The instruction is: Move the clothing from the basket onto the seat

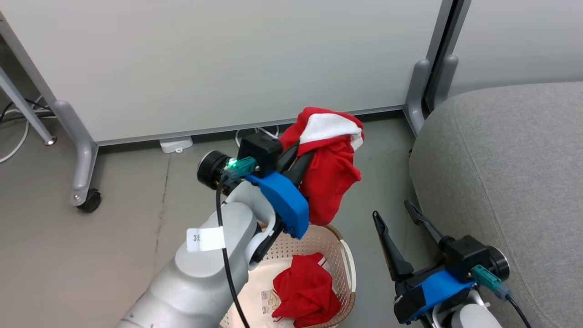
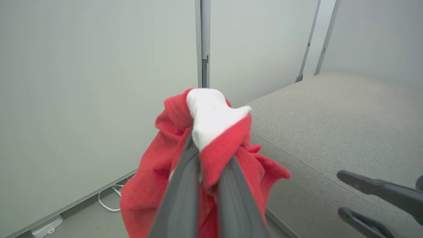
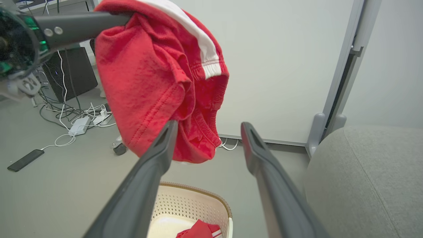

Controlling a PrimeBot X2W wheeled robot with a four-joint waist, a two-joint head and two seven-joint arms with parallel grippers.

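Grey floor, left tool gripping red garment

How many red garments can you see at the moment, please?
2. One garment hangs clamped in the left tool above the basket; the second garment lies inside the basket. More could be hidden beneath it.

Head view: we look down over left gripper and right gripper. Wrist views: we sight close along each gripper's fingers. All share garment held at left fingertips, seat right of them.
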